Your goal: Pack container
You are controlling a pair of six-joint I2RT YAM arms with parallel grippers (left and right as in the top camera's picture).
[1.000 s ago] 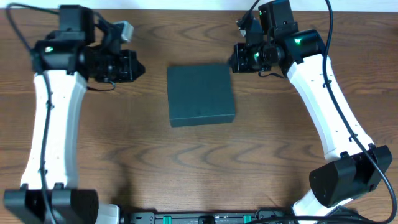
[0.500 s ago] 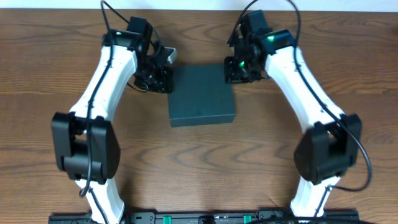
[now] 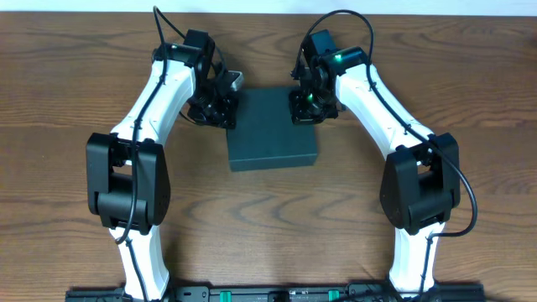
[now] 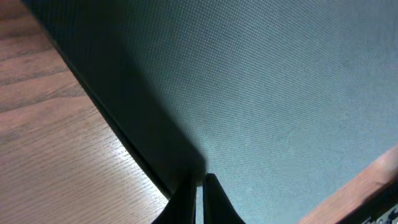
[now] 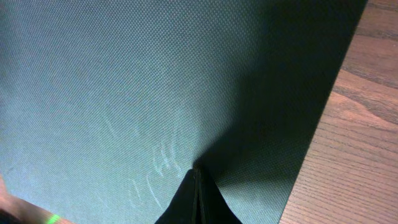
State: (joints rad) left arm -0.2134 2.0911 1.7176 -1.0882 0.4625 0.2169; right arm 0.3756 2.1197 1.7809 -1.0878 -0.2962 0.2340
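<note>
The container (image 3: 273, 134) is a dark teal-green square box that lies closed on the wooden table in the overhead view. My left gripper (image 3: 227, 114) is shut and empty at the middle of the box's left edge. In the left wrist view its fingertips (image 4: 199, 182) sit at the lid's left edge, over the container (image 4: 280, 93). My right gripper (image 3: 304, 112) is shut and empty over the lid near the middle of its right edge. In the right wrist view its tips (image 5: 196, 172) rest on or just above the lid of the container (image 5: 124, 81). The box's inside is hidden.
Brown wooden table (image 3: 268, 218) all round the box. The arm bases stand at the front left (image 3: 126, 193) and front right (image 3: 419, 193). A dark rail (image 3: 268, 294) runs along the table's front edge.
Both arms have swung inward from the table's sides to the box's left and right edges. Both grippers now sit at the lid. The box has not moved.
</note>
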